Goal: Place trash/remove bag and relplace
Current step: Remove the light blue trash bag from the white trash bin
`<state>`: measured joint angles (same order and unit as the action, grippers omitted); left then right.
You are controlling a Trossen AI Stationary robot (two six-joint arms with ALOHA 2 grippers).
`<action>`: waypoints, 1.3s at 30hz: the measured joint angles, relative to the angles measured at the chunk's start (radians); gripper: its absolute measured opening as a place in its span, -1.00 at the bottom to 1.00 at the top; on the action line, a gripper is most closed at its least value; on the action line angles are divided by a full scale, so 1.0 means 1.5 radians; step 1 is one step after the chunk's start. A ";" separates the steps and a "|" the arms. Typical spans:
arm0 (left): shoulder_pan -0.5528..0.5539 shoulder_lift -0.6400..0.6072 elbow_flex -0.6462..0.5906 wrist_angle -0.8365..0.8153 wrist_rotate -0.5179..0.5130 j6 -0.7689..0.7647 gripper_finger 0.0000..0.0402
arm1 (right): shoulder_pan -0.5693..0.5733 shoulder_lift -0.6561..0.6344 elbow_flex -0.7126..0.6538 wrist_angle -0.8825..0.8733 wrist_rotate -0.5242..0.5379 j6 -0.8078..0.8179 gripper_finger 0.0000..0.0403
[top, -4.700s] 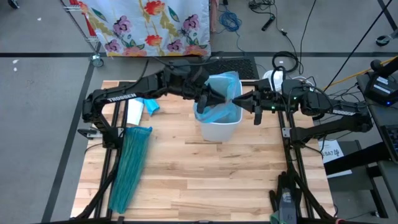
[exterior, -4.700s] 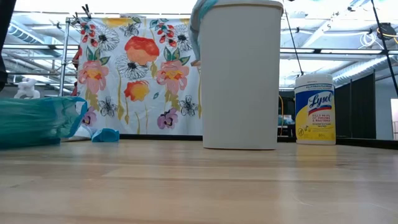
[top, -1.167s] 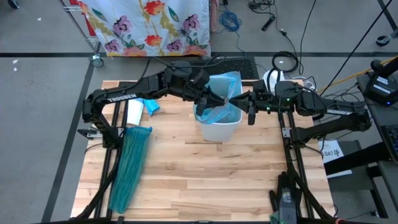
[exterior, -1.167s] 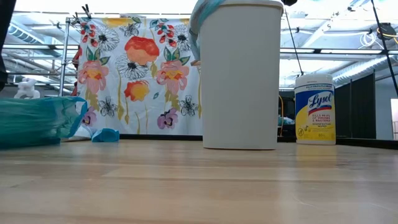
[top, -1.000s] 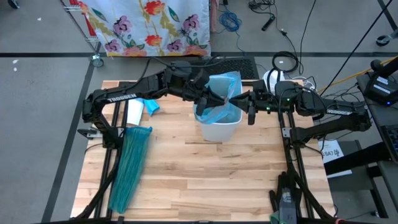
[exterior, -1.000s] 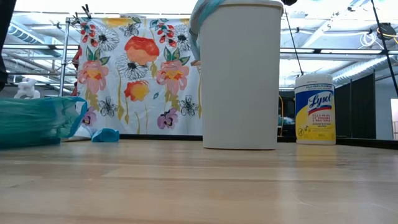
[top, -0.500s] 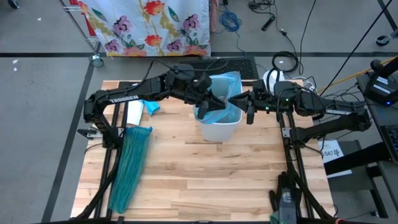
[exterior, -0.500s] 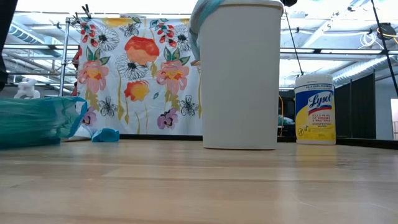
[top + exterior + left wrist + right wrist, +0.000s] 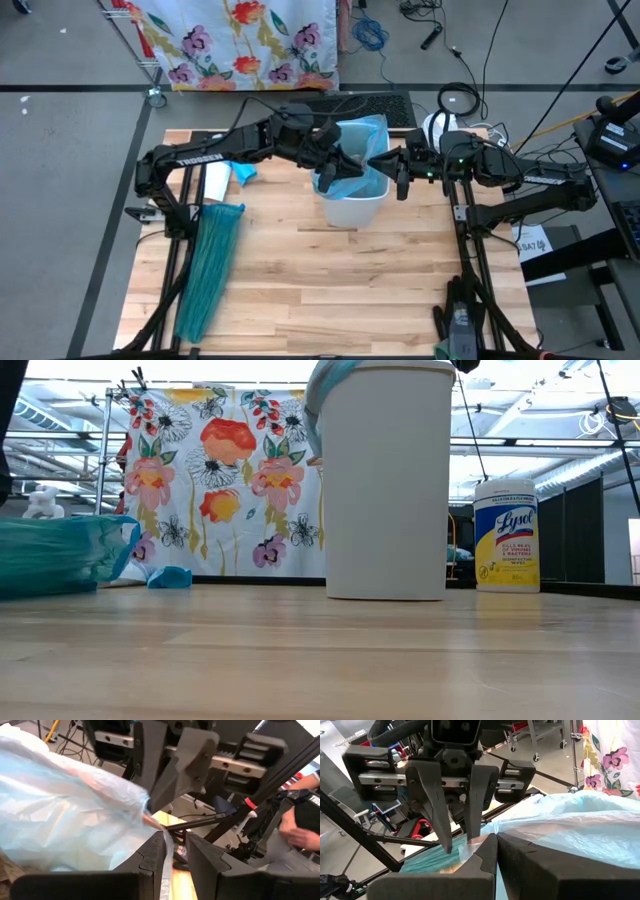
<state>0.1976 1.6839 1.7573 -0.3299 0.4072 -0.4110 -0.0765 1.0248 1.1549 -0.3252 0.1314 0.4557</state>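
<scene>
The white bin (image 9: 352, 205) (image 9: 385, 480) stands mid-table, lined with the pale-blue bag (image 9: 362, 135) (image 9: 65, 820) (image 9: 580, 820). The bag's top is gathered above the bin. My right gripper (image 9: 388, 160) (image 9: 492, 851) reaches in from the right and is shut on the bag. My left gripper (image 9: 335, 163) (image 9: 175, 857) (image 9: 458, 842) faces it from the left, open, with a thin strip of bag film (image 9: 168, 851) running between its fingers. I cannot tell whether the film touches them. The teal replacement bag (image 9: 208, 265) (image 9: 60, 555) lies flat near the left edge. The trash is hidden. My right gripper pinches the bag's gathered top edge (image 9: 479, 840) between its two fingers, coming level from the table's right. The film is bunched into several layers there. The bag spreads from the pinch back over the bin, drawn up above the rim.
A Lysol canister (image 9: 505, 535) (image 9: 440, 128) stands right of the bin near the far edge. A blue wrapper (image 9: 243, 170) (image 9: 170, 577) and a white object (image 9: 215, 180) lie far left. Bare wood fills the near half. A person's hand (image 9: 295, 832) shows beyond the table.
My left gripper has barely moved. The right gripper has kept its hold on the bag, and the bin has stayed put.
</scene>
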 joint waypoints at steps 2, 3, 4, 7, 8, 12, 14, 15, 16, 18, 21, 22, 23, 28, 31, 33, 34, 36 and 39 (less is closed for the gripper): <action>0.004 0.001 0.000 -0.004 0.000 0.000 -0.60 | 0.000 0.000 0.000 0.000 0.000 0.000 -1.00; 0.005 0.001 0.000 -0.004 0.000 0.000 -0.62 | 0.000 0.000 0.000 0.000 0.000 0.000 -1.00; 0.008 0.001 0.000 -0.004 0.000 0.000 -0.67 | 0.000 0.000 0.000 0.000 0.000 0.000 -1.00; 0.014 0.000 0.000 -0.008 0.000 -0.001 -0.91 | 0.000 0.000 0.000 0.000 -0.001 -0.001 -1.00; 0.017 0.000 0.000 -0.008 0.000 -0.001 -0.95 | 0.000 0.000 0.000 0.000 -0.001 -0.001 -1.00; 0.025 0.000 0.000 -0.008 0.000 -0.001 -0.98 | 0.000 0.000 0.000 -0.002 -0.001 -0.002 -1.00; 0.027 0.000 0.000 -0.008 0.000 -0.001 -0.98 | 0.000 0.000 0.000 -0.009 -0.001 -0.002 -1.00; 0.028 0.000 0.000 -0.008 0.000 -0.001 -0.99 | 0.000 0.000 0.000 -0.013 -0.001 -0.002 -1.00; 0.029 -0.001 0.000 -0.008 0.000 -0.001 -0.99 | 0.000 0.000 0.000 -0.019 -0.001 -0.002 -1.00; 0.033 -0.005 0.000 -0.008 0.000 -0.001 -0.99 | 0.000 0.000 0.000 -0.029 -0.002 0.001 -1.00; 0.036 -0.008 0.000 -0.004 0.000 -0.001 -0.99 | 0.002 0.000 0.000 -0.045 -0.002 0.004 -1.00; 0.039 -0.012 0.000 -0.008 0.000 -0.001 -0.99 | 0.004 0.000 0.000 -0.050 -0.002 0.009 -1.00; 0.041 -0.015 0.000 -0.011 0.000 -0.001 -0.99 | 0.006 0.000 0.000 -0.053 -0.002 0.012 -1.00; 0.048 -0.031 0.000 -0.012 0.003 0.000 -1.00 | 0.017 -0.001 0.000 -0.073 -0.001 0.020 -1.00; 0.049 -0.033 0.000 -0.009 0.026 0.000 -1.00 | 0.018 -0.001 0.000 -0.062 -0.001 0.020 -1.00; 0.046 -0.033 0.000 -0.009 0.048 -0.001 -1.00 | 0.017 -0.001 0.000 -0.044 0.000 0.014 -1.00; 0.044 -0.033 0.000 -0.010 0.058 -0.001 -0.99 | 0.017 -0.001 0.000 -0.031 0.000 0.010 -1.00; 0.038 -0.033 0.000 -0.009 0.069 -0.001 -0.95 | 0.017 -0.001 0.000 -0.002 0.001 0.000 -1.00; 0.032 -0.033 0.000 -0.001 0.073 -0.001 -0.86 | 0.012 -0.001 0.000 0.020 0.002 -0.011 -1.00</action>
<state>0.2449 1.6341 1.7569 -0.3308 0.5167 -0.4122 -0.0581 1.0238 1.1549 -0.2946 0.1346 0.4395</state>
